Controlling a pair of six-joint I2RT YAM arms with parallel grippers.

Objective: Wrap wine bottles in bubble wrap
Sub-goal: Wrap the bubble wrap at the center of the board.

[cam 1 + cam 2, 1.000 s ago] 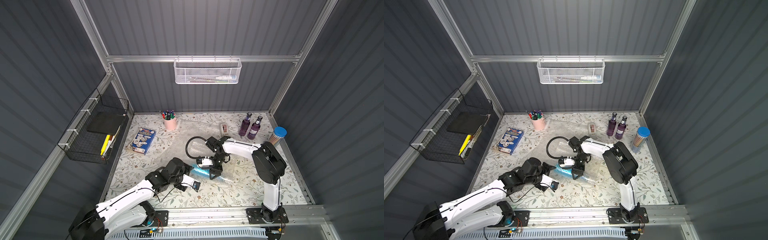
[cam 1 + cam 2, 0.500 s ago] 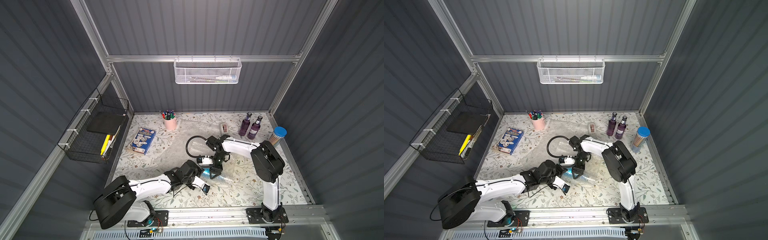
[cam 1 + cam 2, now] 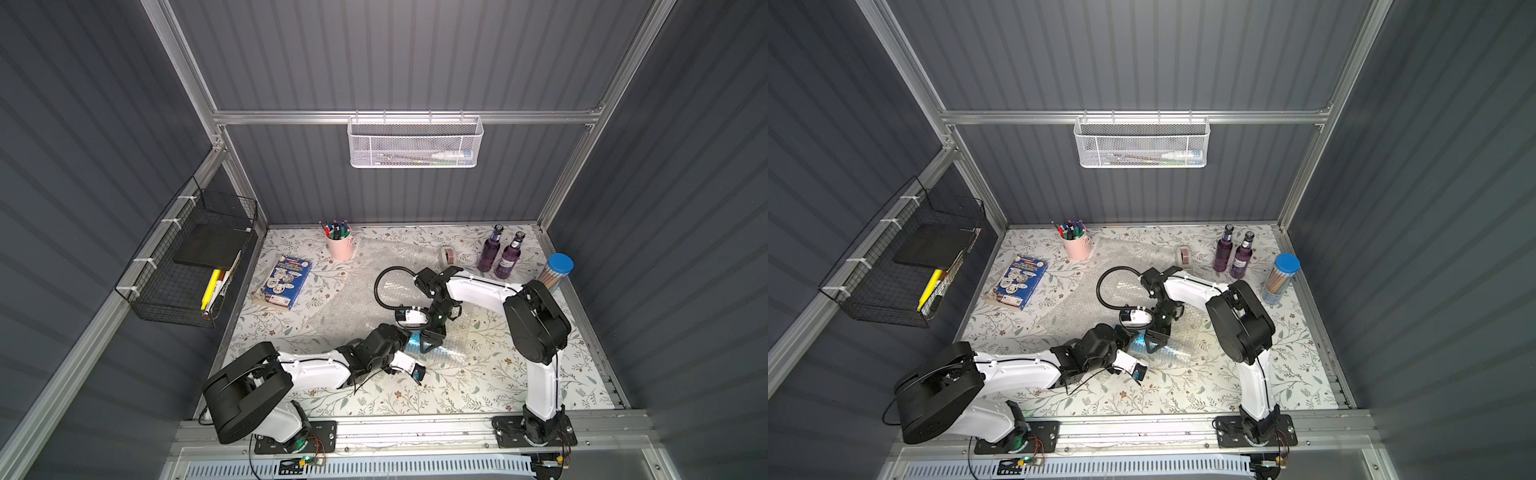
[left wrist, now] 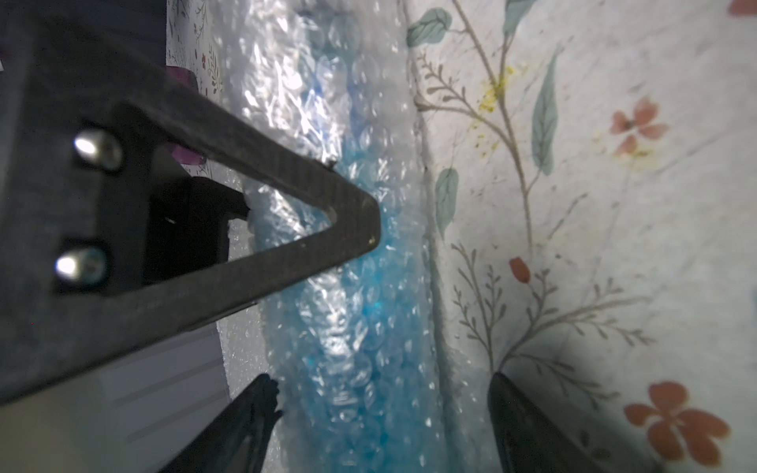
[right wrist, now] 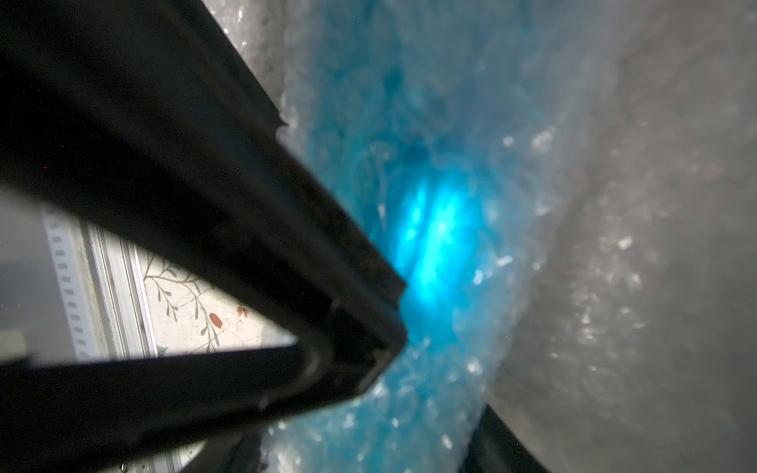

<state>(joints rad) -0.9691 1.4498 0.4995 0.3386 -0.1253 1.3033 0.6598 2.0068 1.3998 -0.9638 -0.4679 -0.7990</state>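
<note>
Front and centre on the table [image 3: 478, 386], the blue bottle [image 3: 411, 344] was found lying part-rolled in bubble wrap [image 3: 357, 299], clamped from above by the right gripper [image 3: 430, 347]. Left gripper [image 4: 379, 413] fingers [image 4: 520, 422] were seen spread either side of the roll, nothing pinched. Rolling was judged in hand; next, the loose edge would have to be pinched and carried over.

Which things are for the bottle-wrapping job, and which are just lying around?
For the job:
blue bottle
bubble wrap

Just lying around:
purple bottles
marker cup
booklet
pencil tube
white basket
black basket
</note>
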